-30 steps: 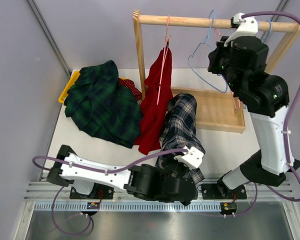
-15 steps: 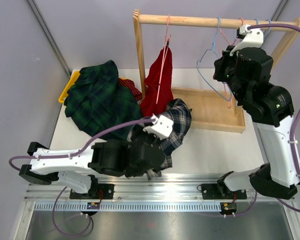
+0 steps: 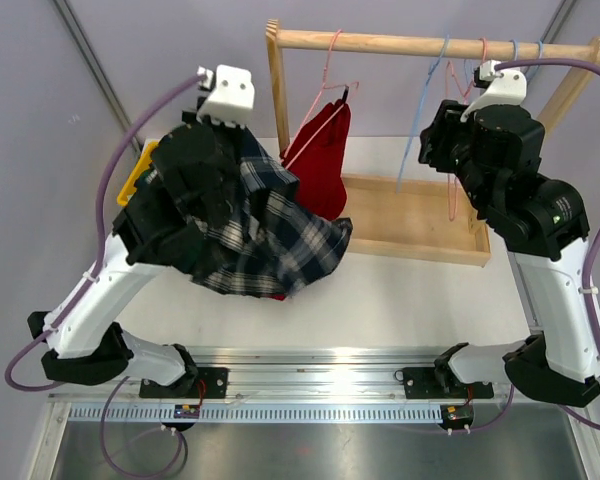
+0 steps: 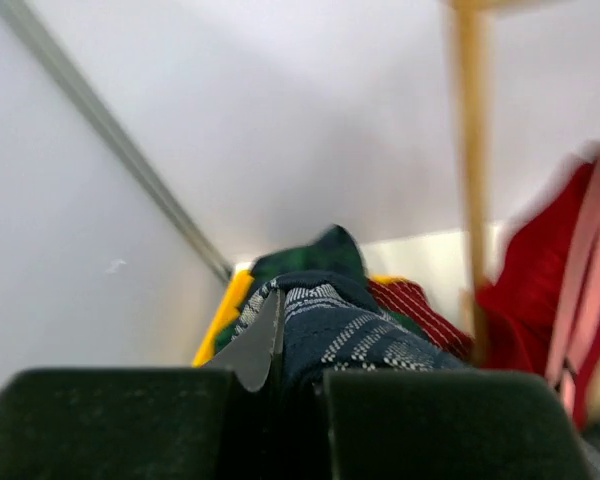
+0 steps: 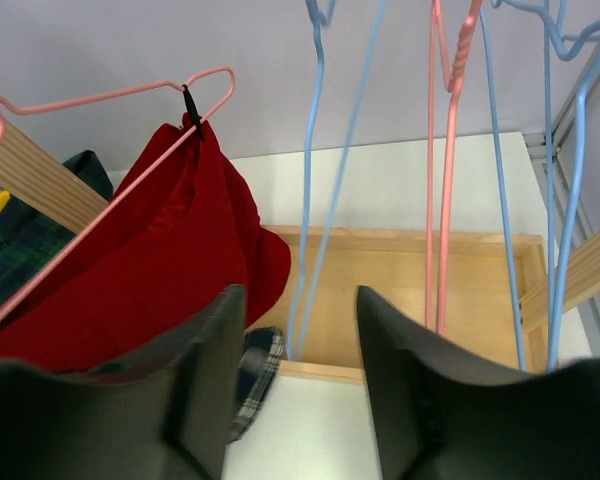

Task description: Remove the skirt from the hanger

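Fabric hangs in a heap from the left arm, which reaches up and over the left side of the surface (image 3: 430,300), elbow bent and wrist high near the rack's wooden upright post (image 3: 277,110). The left pincer (image 4: 298,385) is clamped tight on the navy and white plaid skirt (image 3: 270,240); in the wrist view the cloth bunches right between its two dark fingers. The skirt is clear of the rack and droops in the air from that grip, its hem just in front of the red garment (image 3: 325,150), which hangs on a pink hanger (image 3: 320,100) from the top rail (image 3: 380,43). Below and beyond the held skirt, the left wrist view shows a dark green tartan pile (image 4: 330,250) beside something yellow (image 4: 220,315). The right arm stands tall on the right side, folded at the elbow, its wrist level with the hangers under the rail. The right pincer (image 5: 300,300) faces the rack with its fingers parted and nothing between them; a blue hanger (image 5: 310,200) and another pink hanger (image 5: 445,180) dangle just beyond it, above the rack's wooden base tray (image 3: 420,225).
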